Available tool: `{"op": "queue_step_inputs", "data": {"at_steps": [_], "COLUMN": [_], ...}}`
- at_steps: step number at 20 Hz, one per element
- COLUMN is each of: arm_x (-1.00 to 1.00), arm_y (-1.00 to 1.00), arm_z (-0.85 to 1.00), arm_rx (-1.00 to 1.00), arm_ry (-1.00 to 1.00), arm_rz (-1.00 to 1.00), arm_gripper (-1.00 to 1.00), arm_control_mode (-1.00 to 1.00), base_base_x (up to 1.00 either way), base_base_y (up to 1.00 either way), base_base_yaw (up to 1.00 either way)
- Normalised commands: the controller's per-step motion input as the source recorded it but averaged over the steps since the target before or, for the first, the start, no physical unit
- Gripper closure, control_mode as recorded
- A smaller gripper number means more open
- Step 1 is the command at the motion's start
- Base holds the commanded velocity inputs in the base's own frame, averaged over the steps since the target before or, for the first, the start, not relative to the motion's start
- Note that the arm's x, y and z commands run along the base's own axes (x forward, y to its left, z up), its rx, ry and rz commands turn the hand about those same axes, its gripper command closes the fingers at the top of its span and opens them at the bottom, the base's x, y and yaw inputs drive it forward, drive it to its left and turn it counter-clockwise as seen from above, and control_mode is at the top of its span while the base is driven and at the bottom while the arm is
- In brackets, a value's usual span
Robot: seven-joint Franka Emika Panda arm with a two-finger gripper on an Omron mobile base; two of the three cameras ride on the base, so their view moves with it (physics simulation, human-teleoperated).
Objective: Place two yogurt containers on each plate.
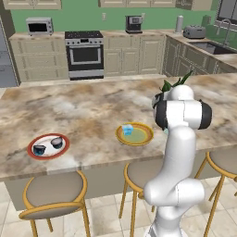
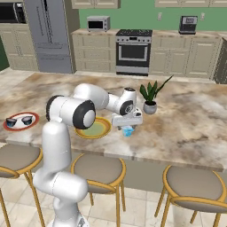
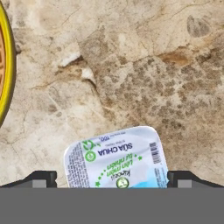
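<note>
gripper [image 2: 127, 128] over worktop [image 2: 190, 124], right of yellow-green plate [image 2: 94, 130] | light blue yogurt cup [image 3: 116, 158] betw. fingertips [image 3: 41, 179] | grip vs. gap: cannot tell
</note>
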Motion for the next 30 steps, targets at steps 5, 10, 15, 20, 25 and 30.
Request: {"op": "queue_step_inputs", "data": {"at_steps": [5, 10, 15, 20, 25, 30], "arm_x": [0.07, 0.07, 0.00, 0.00, -0.02, 0.00], "arm_y": [0.00, 0.00, -0.02, 0.00, 0.00, -0.04], "arm_z": [0.00, 0.00, 0.02, 0.00, 0.00, 0.00], "arm_rx": [0.00, 0.00, 0.00, 0.00, 0.00, 0.00], "arm_ry": [0.00, 0.00, 0.00, 0.00, 0.00, 0.00], "arm_rz": [0.00, 0.00, 0.00, 0.00, 0.00, 0.00], "arm_gripper": [-1.00, -1.00, -1.00, -1.00, -1.00, -1.00], "arm_control_mode": [-1.00, -1.00, -1.00, -1.00, -1.00, -1.00], "base_base_x": [0.00, 0.00, 0.00, 0.00, 0.00, 0.00], "base_base_y": [0.00, 0.00, 0.00, 0.00, 0.00, 0.00], "base_base_yaw": [0.00, 0.00, 0.00, 0.00, 0.00, 0.00]}}
